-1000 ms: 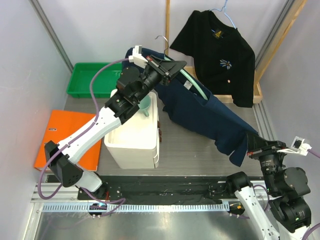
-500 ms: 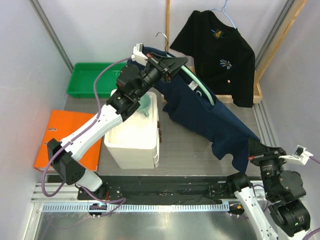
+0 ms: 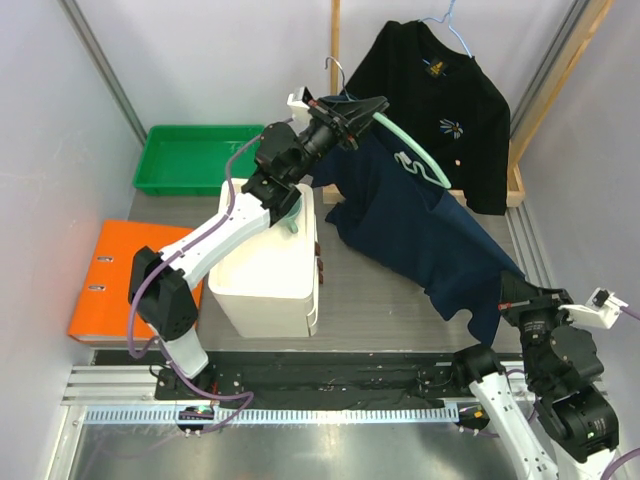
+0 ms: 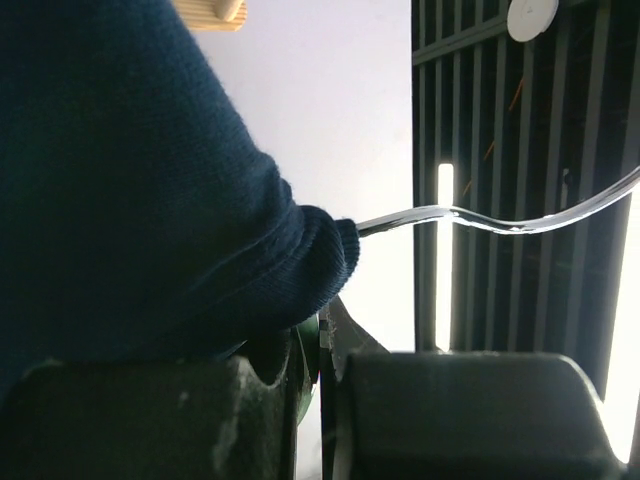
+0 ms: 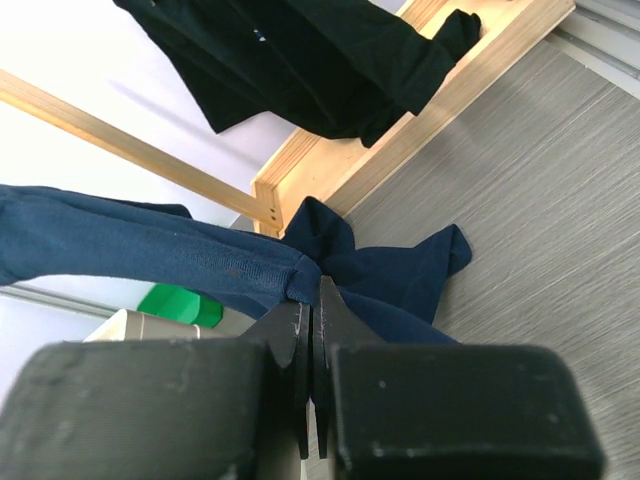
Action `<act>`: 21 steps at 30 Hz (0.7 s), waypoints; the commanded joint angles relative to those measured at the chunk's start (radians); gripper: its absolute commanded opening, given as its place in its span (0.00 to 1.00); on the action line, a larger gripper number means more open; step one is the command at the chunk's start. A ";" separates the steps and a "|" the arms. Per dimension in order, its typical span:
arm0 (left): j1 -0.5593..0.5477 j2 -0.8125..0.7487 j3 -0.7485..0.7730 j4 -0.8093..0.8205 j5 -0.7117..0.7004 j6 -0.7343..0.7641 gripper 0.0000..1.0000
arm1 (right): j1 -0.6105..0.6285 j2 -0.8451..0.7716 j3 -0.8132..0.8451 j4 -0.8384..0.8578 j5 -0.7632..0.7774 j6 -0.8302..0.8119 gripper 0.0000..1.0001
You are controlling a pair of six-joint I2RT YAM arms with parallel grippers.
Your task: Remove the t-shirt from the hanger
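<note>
The left gripper, clamped on the green hanger, has lifted higher, baring more hanger beyond it while the right gripper pinches the navy t-shirt back, so it is sliding off.

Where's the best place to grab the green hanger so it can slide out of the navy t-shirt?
Probably on the green hanger, at its bare curved arm poking out of the navy t-shirt. Come from above, fingers straddling the thin bar. The left gripper is clamped at its neck, and the other arm is hidden in cloth.
</note>
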 commanded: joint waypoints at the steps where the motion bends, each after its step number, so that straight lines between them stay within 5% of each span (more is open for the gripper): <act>1: 0.055 -0.084 0.052 0.208 -0.086 -0.015 0.00 | -0.003 0.040 0.015 -0.032 0.120 -0.014 0.01; 11: -0.031 -0.112 0.117 -0.091 0.016 0.343 0.00 | -0.003 0.278 0.025 0.166 -0.229 -0.229 0.02; 14: -0.057 -0.092 0.144 -0.151 0.052 0.436 0.00 | -0.004 0.292 0.040 0.175 -0.288 -0.307 0.13; 18: -0.089 -0.035 0.242 -0.302 0.092 0.550 0.00 | -0.003 0.304 0.063 0.171 -0.419 -0.433 0.72; 21: -0.126 -0.011 0.291 -0.382 0.093 0.631 0.00 | -0.003 0.339 0.125 0.138 -0.497 -0.497 0.86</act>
